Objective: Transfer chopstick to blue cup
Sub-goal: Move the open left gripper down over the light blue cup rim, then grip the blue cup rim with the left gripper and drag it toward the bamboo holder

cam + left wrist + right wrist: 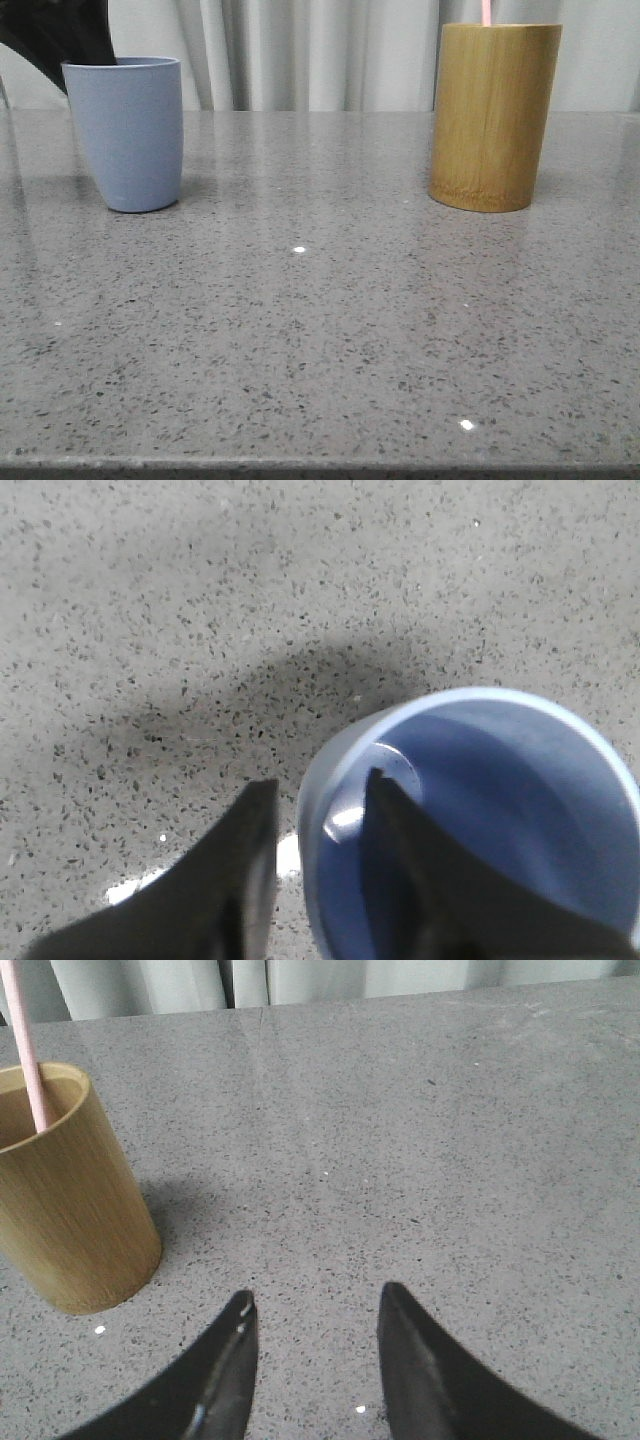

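The blue cup [130,135] stands upright at the table's far left. In the left wrist view it [520,810] shows from above and looks empty. My left gripper [320,780] is open and straddles the cup's rim, one finger outside and one inside, with a gap showing beside the wall. Only a dark part of the left arm [60,35] shows behind the cup in the front view. A pale pink chopstick [486,12] sticks up from the bamboo cup [493,115] at the far right, and also shows in the right wrist view [27,1050]. My right gripper [315,1305] is open and empty above the table, beside the bamboo cup [70,1200].
The grey speckled table [320,330] stretches between the two cups. A pale curtain [310,50] hangs behind the table's far edge.
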You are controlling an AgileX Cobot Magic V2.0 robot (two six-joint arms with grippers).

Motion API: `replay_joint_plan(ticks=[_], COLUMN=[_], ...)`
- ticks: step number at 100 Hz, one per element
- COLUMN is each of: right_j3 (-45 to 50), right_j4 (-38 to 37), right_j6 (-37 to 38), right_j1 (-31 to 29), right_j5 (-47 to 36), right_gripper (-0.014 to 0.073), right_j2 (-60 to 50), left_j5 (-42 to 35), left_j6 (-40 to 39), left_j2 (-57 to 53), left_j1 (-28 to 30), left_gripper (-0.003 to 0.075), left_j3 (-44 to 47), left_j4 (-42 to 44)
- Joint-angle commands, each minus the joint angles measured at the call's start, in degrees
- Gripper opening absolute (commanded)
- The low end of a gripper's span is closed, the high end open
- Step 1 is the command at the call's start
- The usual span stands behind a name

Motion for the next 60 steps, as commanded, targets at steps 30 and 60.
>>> replay_joint_plan(ticks=[30,60], right_j3=[-2.14,-2.14], right_j4=[-0.67,-0.67], right_j6=[0.20,0.20], right_j1=[-0.27,-0.27], right_j5=[-4.46,-4.46], right_gripper=[0.0311,0.0311], right_j2=[0.51,0.51], left_j5=[-1.06,-0.55], left_j6=[-0.33,-0.22], left_j2=[-1.77,3.43], left_j1=[-1.94,-9.87], left_gripper=[-0.0019,-0.0019], left_j3=[-2.71,-11.72], left_j4=[-1.73,-1.73])
